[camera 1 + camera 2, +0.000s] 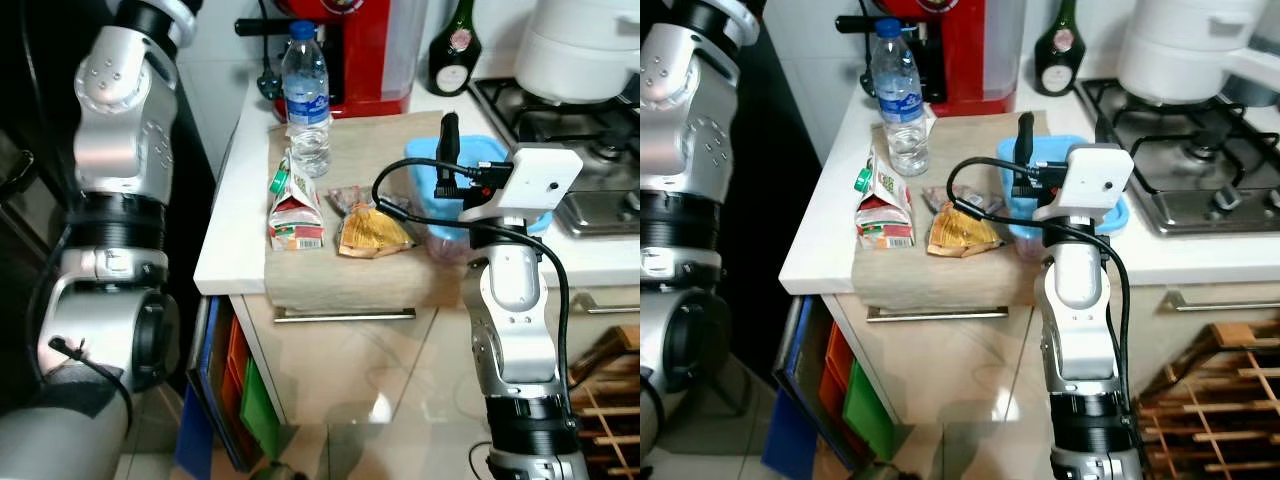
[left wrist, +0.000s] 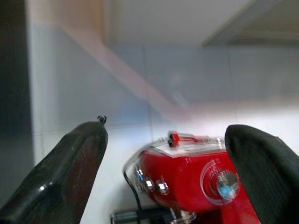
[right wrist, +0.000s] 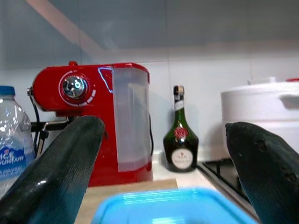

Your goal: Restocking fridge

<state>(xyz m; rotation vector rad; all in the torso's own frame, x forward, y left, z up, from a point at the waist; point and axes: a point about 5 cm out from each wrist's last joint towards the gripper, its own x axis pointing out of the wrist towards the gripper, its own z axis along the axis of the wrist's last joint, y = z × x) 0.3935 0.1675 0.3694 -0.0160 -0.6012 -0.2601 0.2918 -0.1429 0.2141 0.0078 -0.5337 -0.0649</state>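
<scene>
Blue box [image 1: 470, 160] on the bench [image 1: 232, 230] sits just under my right tool [image 3: 163, 154], fingers spread either side, so I judge I'm reaching to grasp it: lower, then close; left tool [image 2: 163, 172] spread, raised and moving.

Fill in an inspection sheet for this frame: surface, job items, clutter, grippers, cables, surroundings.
Surface: white counter with a beige cloth draped over its front edge.
Job's things: water bottle upright; juice carton, orange snack packet and blue container, all on the cloth.
Clutter: red coffee machine, dark green bottle, white pot on the gas hob.
Grippers: right gripper open, over the blue container; left gripper open, raised, facing the coffee machine.
Cables: black cable looped along the right arm.
Surroundings: drawer handle below the counter; wooden rack at lower right.
</scene>
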